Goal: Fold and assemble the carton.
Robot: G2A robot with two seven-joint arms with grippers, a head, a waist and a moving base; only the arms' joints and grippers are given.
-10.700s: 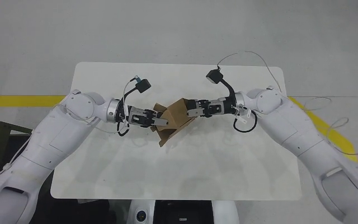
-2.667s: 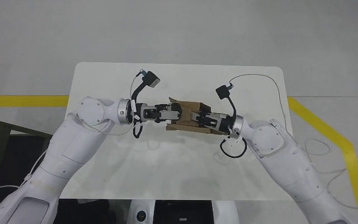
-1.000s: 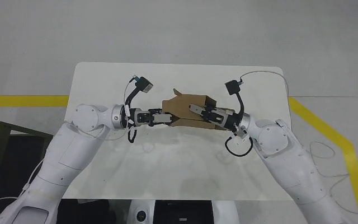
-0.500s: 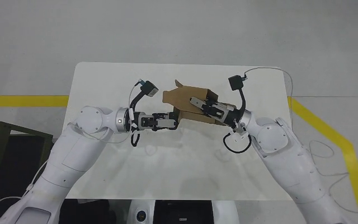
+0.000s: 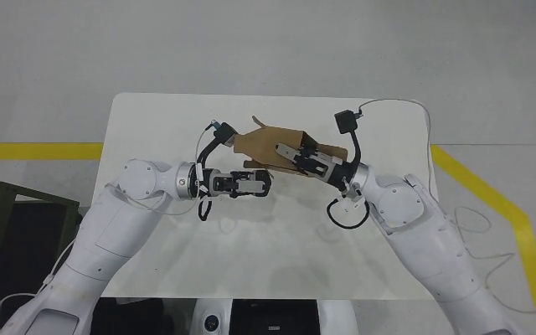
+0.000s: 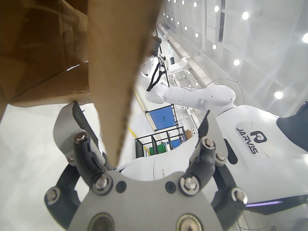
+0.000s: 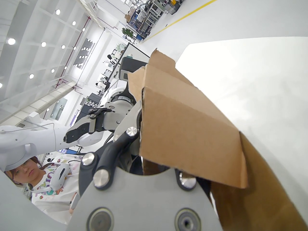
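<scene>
A brown carton (image 5: 272,144), partly folded with loose flaps, hangs tilted above the middle of the white table (image 5: 159,121). My right gripper (image 5: 289,154) is shut on the carton's upper wall. In the right wrist view the carton (image 7: 187,131) covers most of that gripper, with one finger (image 7: 125,133) showing beside it. My left gripper (image 5: 260,182) sits at the carton's near edge and is open. Its fingers (image 6: 80,118) stand wide apart, and a carton flap (image 6: 115,73) runs down between them, close to one finger and not clamped.
The right arm's wrist camera and cable (image 5: 345,119) rise behind the carton. The table's front half (image 5: 268,260) and its left side are bare. A yellow floor line (image 5: 50,151) runs past both table ends.
The right gripper closed on the carton, lifted it a little and tilted it. The left gripper slid right along the near edge and now stands open below the carton.
</scene>
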